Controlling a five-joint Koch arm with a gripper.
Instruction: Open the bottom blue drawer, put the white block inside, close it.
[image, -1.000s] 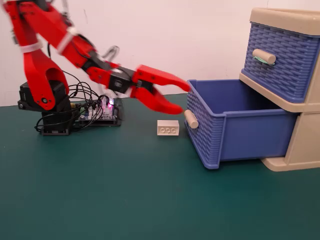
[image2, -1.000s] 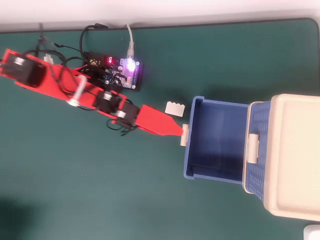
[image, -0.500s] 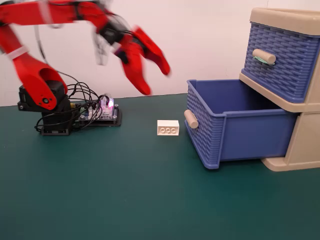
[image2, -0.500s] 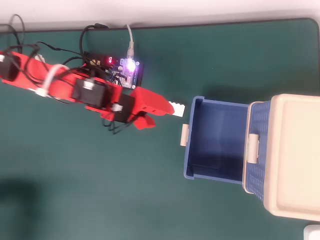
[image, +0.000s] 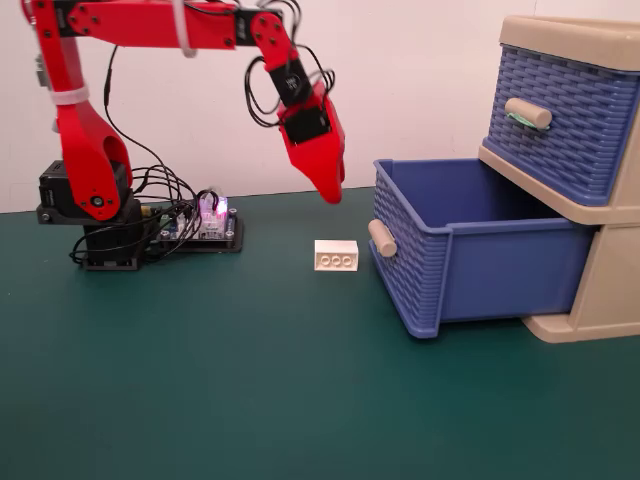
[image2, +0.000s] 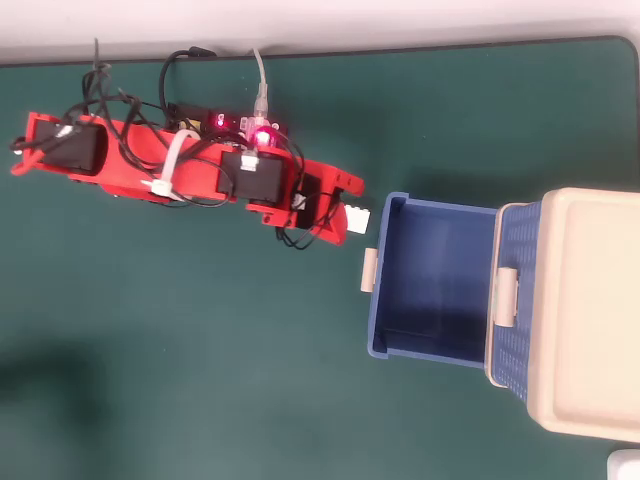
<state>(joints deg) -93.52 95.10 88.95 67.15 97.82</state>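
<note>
Green table mat (image: 250, 390) fills the scene. Beige cabinet (image: 610, 290) at the right in the fixed view, upper blue drawer (image: 565, 120) shut, the bottom blue drawer (image: 470, 255) pulled well out and empty, peg handle (image: 382, 238) facing the arm. Red arm (image: 120, 25) arches over from its base (image: 95, 215), with a lit circuit board (image: 205, 225) beside the base. Gripper (image: 328, 188) points down, above the white block (image: 336, 255) and not touching it; both tips show overhead, and the jaws are apart. Block lies on the mat just beside the drawer front; overhead, half hidden under the gripper (image2: 345, 215).
</note>
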